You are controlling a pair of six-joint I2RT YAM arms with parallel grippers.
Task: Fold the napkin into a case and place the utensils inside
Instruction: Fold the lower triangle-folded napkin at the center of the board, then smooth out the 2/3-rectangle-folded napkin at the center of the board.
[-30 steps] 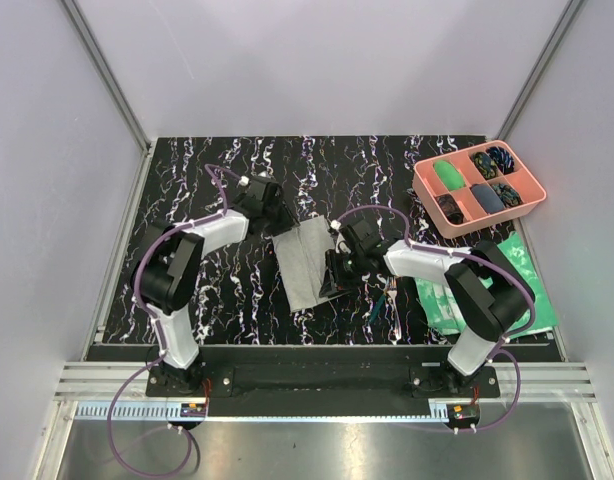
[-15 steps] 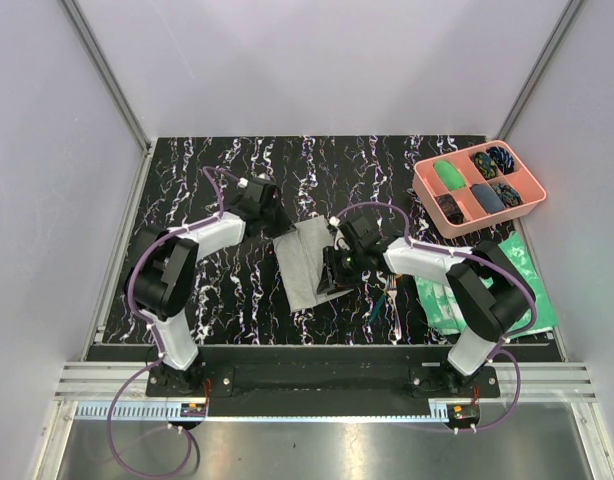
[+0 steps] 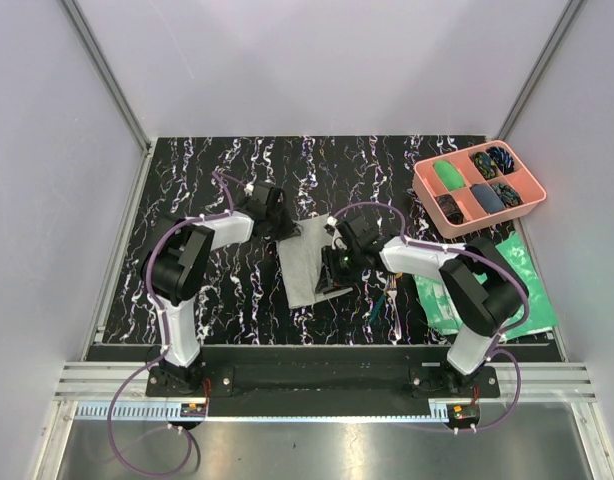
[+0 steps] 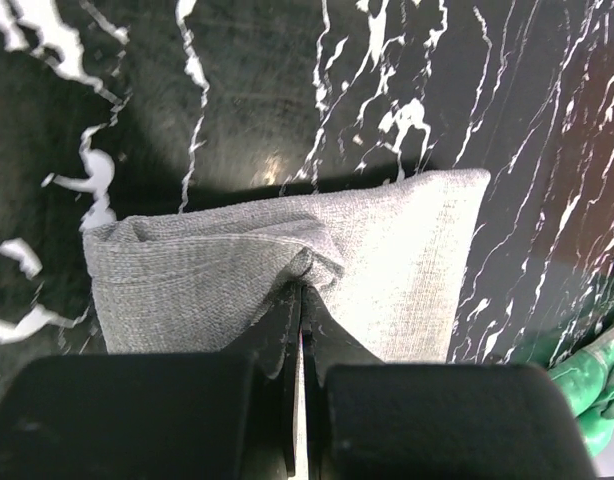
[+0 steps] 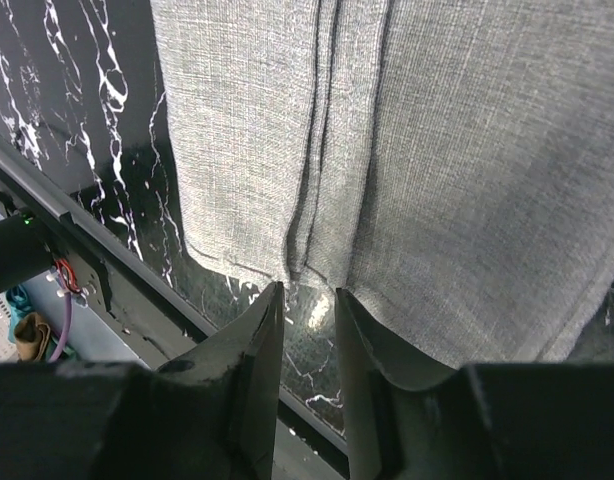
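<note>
Black, white-veined table [image 3: 187, 200] is enclosed by pale walls. At its centre the napkin [image 3: 305, 265] is laid as a narrow folded strip. Several stacked layers are shown at its near edge in the right wrist view.

**Task status**
- Folding is judged to be well advanced but not finished. The far end is gathered in a pinch, and no closed pocket can be confirmed.
- The utensils [image 3: 392, 298] are seen on the table to the right of the napkin and apart from it, beside a green sheet [image 3: 492, 290].
- No utensil has been inserted. Completing the case and loading the utensils are judged to be left.
- A pink tray [image 3: 540, 190] is placed at the far right corner and is not involved.

**Left gripper** [image 4: 299, 285]
- It is clamped on the far end of the napkin.
- The jaws are brought together with no visible gap, and a small ridge of cloth is raised between them.

**Right gripper** [image 5: 307, 300]
- It is positioned at the near edge of the napkin.
- The jaws are parted narrowly, and bare table is seen through the gap. Nothing is held.
- The fingertips [image 5: 270, 300] are set just beside the stacked fold edges. Whether the cloth is touched cannot be told.
</note>
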